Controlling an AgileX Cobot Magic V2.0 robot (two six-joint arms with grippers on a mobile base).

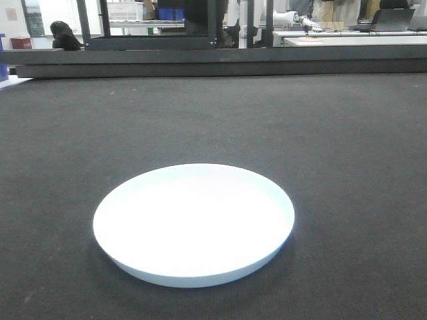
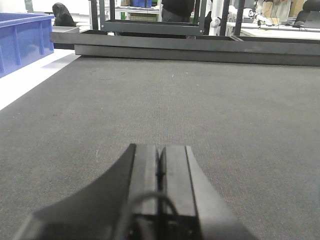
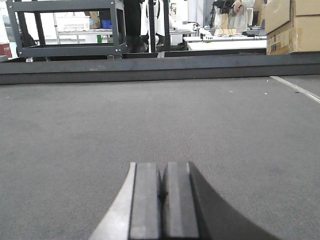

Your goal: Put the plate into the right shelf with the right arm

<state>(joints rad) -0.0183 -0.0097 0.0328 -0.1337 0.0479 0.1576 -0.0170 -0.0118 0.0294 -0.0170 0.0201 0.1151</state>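
Nothing's been started yet, by the look of it. The plate (image 1: 193,223) is sat flat on the dark tabletop (image 1: 347,133) with nothing touching it. It isn't caught in either wrist view, so where it lies from the right end effector (image 3: 162,172) can't be told. That end effector is seen with its jaws pressed together on nothing, and the same goes for the left end effector (image 2: 160,155).

So everything's left to be done: plate reached, gripped by its low rim, lifted, carried over. The right shelf can't be picked out for sure in any view.

Room-wise, bare tabletop is seen ahead of the right end effector all the way to a low dark ledge (image 3: 160,67). A pale strip (image 3: 295,87) marks the edge ahead and to its right, with cardboard boxes (image 3: 292,22) beyond. Ahead-left of the left end effector, a blue bin (image 2: 22,42) is parked past the tabletop's edge.
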